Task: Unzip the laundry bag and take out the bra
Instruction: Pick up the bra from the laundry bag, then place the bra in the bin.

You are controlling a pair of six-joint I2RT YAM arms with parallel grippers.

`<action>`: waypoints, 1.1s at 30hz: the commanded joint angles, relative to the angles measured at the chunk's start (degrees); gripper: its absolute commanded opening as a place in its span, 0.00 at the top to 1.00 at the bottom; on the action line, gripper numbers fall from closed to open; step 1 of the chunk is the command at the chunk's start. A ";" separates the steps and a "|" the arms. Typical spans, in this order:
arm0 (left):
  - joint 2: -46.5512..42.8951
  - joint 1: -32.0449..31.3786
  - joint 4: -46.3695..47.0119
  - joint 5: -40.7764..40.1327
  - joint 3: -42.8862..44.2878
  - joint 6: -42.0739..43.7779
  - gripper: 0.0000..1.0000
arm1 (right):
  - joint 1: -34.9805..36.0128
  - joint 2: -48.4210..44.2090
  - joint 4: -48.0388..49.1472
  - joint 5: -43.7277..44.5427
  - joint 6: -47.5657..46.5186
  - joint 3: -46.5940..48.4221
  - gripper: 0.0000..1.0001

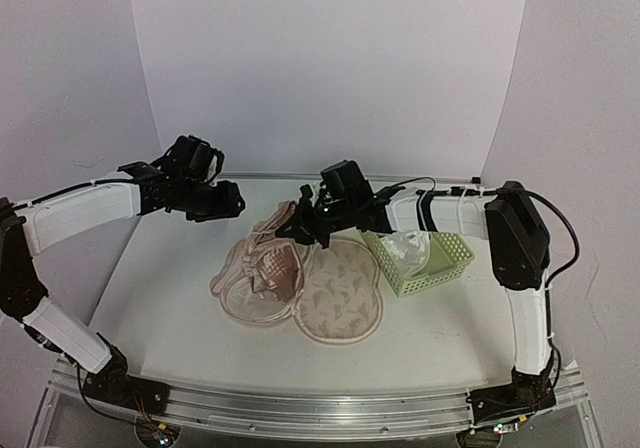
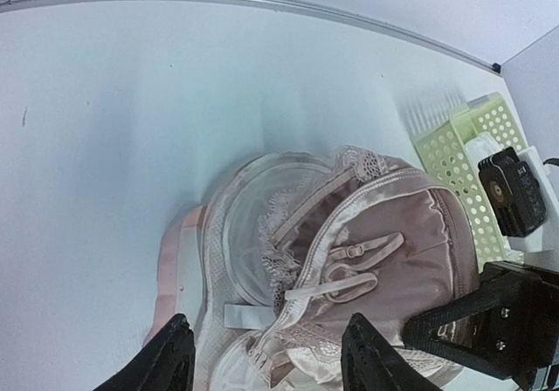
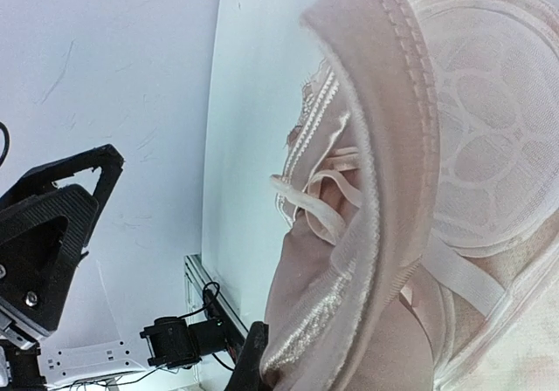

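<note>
Left pincer point(image 2: 269, 321) wide, right pincer point(image 1: 300, 230) tight.

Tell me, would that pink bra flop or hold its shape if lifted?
Probably floppy: the bra hangs folded, its thin straps curling loose. Its satin sheen suggests it could slip when gripped. Likely very light, being only thin fabric.

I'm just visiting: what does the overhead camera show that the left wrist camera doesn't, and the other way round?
Only the overhead view shows the left arm and right arm whole, plus the leaf-printed half of the laundry bag. Only the left wrist view shows the thin straps and lace trim of the bra up close, with the left fingers spread open over it, gripping nothing. Both show the bra, the pale green basket and the right fingers closed at the bra's edge.
</note>
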 commanded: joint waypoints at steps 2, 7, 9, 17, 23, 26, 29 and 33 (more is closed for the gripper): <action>-4.84 0.25 0.11 -7.33 2.19 -0.48 0.41 | -1.35 -7.67 2.61 -0.01 -1.84 -1.22 1.00; -6.64 0.33 0.09 -10.48 1.83 -0.36 0.41 | -3.31 -12.62 2.44 0.26 -2.77 -3.19 1.00; -6.74 0.36 0.08 -11.19 1.70 -0.11 0.40 | -4.13 -14.85 1.95 0.74 -3.39 -4.00 1.00; -6.08 0.42 0.08 -11.74 1.04 -0.13 0.40 | -9.19 -23.44 -1.98 1.88 -6.48 -6.69 1.00; -5.89 0.43 0.16 -12.01 0.82 0.07 0.40 | -14.52 -29.30 -7.69 2.06 -11.52 -7.17 1.00; -5.49 0.43 0.17 -11.94 0.85 0.21 0.40 | -17.48 -31.95 -10.87 2.01 -14.28 -7.41 1.00; -5.10 0.43 0.19 -11.75 0.95 0.15 0.40 | -20.05 -34.45 -14.75 1.97 -16.86 -7.41 1.00; -4.37 0.43 0.25 -11.50 1.25 0.09 0.40 | -23.55 -37.67 -18.28 1.90 -19.19 -7.67 1.00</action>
